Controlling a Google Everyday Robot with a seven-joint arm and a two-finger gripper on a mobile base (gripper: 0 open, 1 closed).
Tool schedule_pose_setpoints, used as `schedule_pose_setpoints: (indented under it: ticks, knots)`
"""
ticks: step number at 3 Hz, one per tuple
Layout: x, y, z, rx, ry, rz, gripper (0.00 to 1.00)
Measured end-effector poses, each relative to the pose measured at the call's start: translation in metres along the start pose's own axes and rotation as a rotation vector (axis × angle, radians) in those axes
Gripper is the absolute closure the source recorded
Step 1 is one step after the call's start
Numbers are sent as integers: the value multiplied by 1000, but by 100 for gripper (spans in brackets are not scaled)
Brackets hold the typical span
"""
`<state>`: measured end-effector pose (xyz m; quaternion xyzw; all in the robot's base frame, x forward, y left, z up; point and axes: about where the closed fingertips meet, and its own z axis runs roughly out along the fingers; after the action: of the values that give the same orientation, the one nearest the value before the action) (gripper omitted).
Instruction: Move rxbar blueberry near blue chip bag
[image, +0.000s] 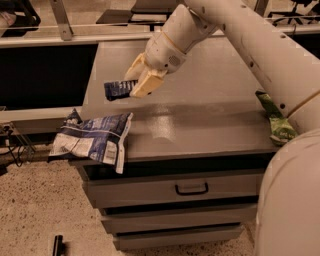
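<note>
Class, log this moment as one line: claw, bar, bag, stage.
claw: over cabinet top left, shut on rxbar blueberry | blue chip bag: overhanging front-left corner, apart from bar | stage: bar not yet set down

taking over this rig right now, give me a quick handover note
The gripper is shut on the rxbar blueberry, over the left part of the cabinet top.
The blue chip bag lies at the front left corner, overhanging the edge, apart from the bar.
Done: bar grasped.
Left: bring it closer to the bag, set it down, release.
A green bag sits at the right edge.
</note>
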<state>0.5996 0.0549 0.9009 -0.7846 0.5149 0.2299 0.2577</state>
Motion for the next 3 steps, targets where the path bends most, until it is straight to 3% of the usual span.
schedule_pose_setpoints:
  ticks: [1,3]
  knots:
    - [-4,13,4,-32,-9,-35,75]
    - [-6,11,9,-33,-15,-42,29]
